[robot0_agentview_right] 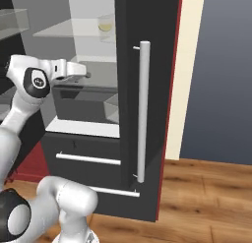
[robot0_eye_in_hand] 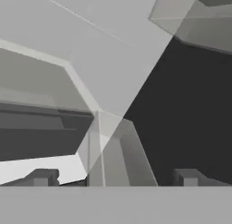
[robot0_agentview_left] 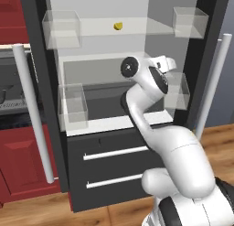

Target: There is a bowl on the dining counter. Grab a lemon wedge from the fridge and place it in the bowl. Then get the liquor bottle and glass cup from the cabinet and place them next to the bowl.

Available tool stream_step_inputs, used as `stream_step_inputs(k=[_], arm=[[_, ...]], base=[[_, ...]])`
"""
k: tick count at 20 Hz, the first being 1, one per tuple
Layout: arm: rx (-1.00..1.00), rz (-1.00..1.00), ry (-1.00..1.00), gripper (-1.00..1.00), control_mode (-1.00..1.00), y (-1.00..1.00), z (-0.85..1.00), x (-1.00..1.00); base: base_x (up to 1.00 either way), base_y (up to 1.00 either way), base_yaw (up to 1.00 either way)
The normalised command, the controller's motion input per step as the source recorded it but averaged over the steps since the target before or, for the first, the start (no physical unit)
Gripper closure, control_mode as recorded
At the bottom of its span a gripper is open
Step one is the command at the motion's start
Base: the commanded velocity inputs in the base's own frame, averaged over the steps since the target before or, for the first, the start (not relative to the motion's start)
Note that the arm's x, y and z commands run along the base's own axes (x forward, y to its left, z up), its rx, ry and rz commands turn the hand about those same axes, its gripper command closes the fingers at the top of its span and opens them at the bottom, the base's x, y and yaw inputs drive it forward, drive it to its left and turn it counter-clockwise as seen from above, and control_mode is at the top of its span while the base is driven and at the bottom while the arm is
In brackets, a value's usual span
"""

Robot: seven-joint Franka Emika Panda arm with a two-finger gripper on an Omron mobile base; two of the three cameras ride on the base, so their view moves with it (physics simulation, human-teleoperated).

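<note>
Step 1, lemon fetch | tall dark grey open fridge (robot0_agentview_left: 41, 106) | tiny bright yellow lemon wedge (robot0_agentview_left: 118, 26) on upper glass shelf | gripper (robot0_eye_in_hand: 114, 177) spread wide, empty, below shelf | next move likely required raising to the wedge.

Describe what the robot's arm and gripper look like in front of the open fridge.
The arm is glossy white with rounded, bulbous links and dark joints. One joint cap is a black disc with a white ring, and another round dark cap carries a small pale mark. Dark bands ring the base. The gripper has two small, blocky, dark grey finger tips. No cables are visible.
</note>
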Motion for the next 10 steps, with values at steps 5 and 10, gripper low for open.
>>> stream_step_inputs(k=[5,10], arm=[[-0.10,-0.19,0.10,-1.00,-1.00,-0.40,-0.13,0.66],[-0.08,-0.17,0.06,-1.00,-1.00,-0.40,-0.11,0.66]], base=[[0.00,0.00,0.00],[0.00,0.00,0.00]])
